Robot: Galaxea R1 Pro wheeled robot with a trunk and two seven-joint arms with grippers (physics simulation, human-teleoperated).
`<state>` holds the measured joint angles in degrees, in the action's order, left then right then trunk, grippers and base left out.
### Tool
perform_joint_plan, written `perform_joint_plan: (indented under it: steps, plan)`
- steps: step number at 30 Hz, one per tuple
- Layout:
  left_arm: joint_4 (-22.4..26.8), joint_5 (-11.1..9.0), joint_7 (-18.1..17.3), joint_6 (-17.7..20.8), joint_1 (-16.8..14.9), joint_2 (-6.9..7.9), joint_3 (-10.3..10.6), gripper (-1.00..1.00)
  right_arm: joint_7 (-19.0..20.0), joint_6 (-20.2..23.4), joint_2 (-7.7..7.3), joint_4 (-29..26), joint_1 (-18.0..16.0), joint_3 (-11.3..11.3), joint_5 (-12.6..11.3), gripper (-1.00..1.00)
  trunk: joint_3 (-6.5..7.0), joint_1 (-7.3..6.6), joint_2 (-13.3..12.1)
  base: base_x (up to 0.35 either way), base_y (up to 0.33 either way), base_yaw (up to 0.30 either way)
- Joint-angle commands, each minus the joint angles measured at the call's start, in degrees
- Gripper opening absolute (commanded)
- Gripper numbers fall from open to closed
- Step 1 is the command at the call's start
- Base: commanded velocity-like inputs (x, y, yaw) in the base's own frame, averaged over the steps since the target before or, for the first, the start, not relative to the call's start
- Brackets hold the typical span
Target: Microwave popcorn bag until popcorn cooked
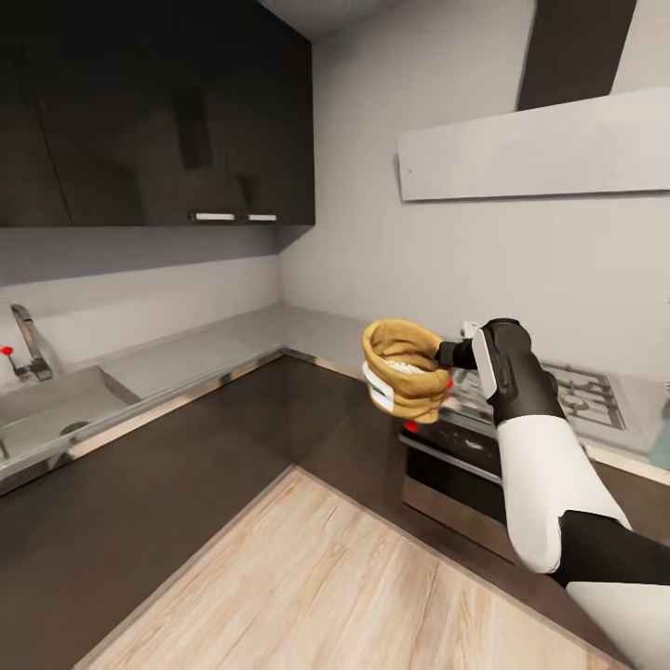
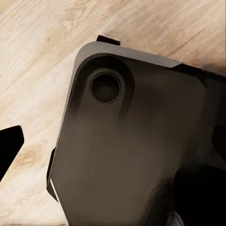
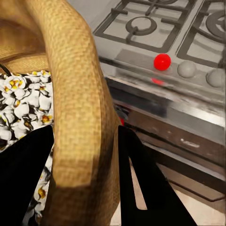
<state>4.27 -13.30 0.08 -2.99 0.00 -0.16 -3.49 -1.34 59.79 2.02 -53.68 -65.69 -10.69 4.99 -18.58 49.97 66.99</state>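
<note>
My right gripper (image 1: 448, 357) is shut on the rolled rim of the popcorn bag (image 1: 405, 372), an orange-brown sack with a white label band. It holds the bag in the air in front of the hob. In the right wrist view the bag wall (image 3: 77, 99) sits between the two black fingers (image 3: 134, 165), and white puffed popcorn (image 3: 23, 106) with yellow flecks lies inside. The grey countertop (image 1: 186, 358) runs along the left and into the corner. A pale mint-blue sliver (image 1: 662, 445) shows at the far right edge, too little to name. One dark fingertip (image 2: 10, 143) of my left gripper hangs over the wood floor.
A steel gas hob (image 1: 577, 391) with a red knob (image 3: 162, 61) sits above a black oven (image 1: 456, 479). A sink (image 1: 51, 405) and tap (image 1: 31, 344) are at the left. Dark wall cabinets (image 1: 158, 112) and a hood (image 1: 540, 149) hang above. My dark base (image 2: 132, 150) is below.
</note>
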Motion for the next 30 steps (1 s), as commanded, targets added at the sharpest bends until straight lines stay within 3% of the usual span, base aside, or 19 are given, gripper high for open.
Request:
perform_joint_plan:
  steps: [1, 8, 11, 18, 21, 26, 30]
  plan:
    - [0.04, -0.06, 0.01, -0.09, 0.0, -0.01, -0.35, 1.0, 0.2, 0.21, 0.09, 0.01, -0.05, -0.19, 0.38, -1.0, -0.06, -0.03, 0.05, -0.337, 0.0, 0.0]
    - [0.12, 0.02, 0.01, -0.1, 0.0, -0.01, -0.37, 1.0, 0.07, 0.21, -0.04, 3.32, -0.05, -0.21, 0.32, -1.0, -0.06, -0.03, 0.05, -0.239, 0.0, -0.114]
    - [0.2, 0.03, 0.01, -0.1, -0.01, -0.01, -0.38, 1.0, 0.03, 0.21, -0.86, 3.55, 0.21, -0.21, 0.29, -1.0, -0.06, -0.03, 0.05, -0.013, 0.0, -0.276]
    - [0.21, 0.03, 0.01, -0.11, 0.0, -0.01, -0.35, 1.0, 0.24, 0.21, -1.46, 3.52, 5.08, -0.21, 0.8, -1.0, -0.06, -0.03, 0.05, -0.001, 0.0, -0.282]
    - [0.21, 0.03, 0.01, -0.1, 0.0, -0.01, -0.36, 1.0, 0.35, 0.21, -1.51, 3.5, 5.68, -0.28, 0.56, -1.0, -0.06, -0.03, 0.05, 0.0, 0.0, -0.282]
    - [0.21, 0.07, 0.01, -0.12, 0.0, -0.01, -0.29, 1.0, 0.36, 0.21, -2.9, 3.43, 9.06, -0.45, 0.61, -1.0, 0.05, -0.03, 0.05, 0.0, 0.0, -0.282]
    - [0.21, 0.04, 0.01, -0.11, 0.0, -0.01, -0.3, 1.0, 0.49, 0.21, -3.28, 3.49, 9.69, -0.59, 0.5, -1.0, 0.19, -0.03, 0.05, 0.0, 0.0, -0.282]
